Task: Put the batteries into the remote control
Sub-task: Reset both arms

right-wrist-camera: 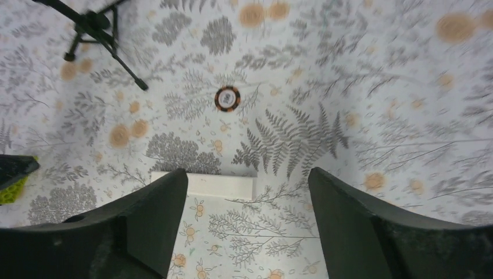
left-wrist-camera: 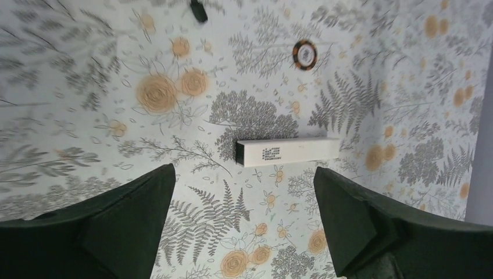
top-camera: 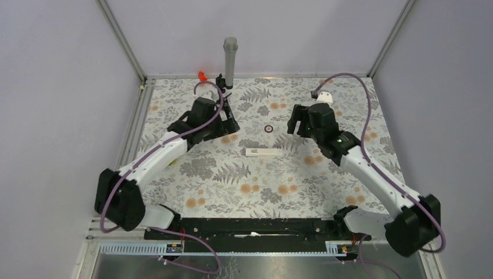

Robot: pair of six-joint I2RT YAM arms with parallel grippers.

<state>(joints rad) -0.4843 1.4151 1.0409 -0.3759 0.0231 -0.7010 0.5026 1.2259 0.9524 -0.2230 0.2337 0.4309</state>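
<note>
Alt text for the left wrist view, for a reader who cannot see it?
A white remote control lies flat and untouched on a floral tablecloth, just beyond the open left gripper. A small orange-and-black ring sits farther off.

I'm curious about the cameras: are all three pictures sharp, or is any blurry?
Top external: sharp, evenly lit. Left wrist: remote control crisp, tablecloth smeared at upper left. Right wrist: tablecloth blurred toward the edges, ring fairly clear.
</note>
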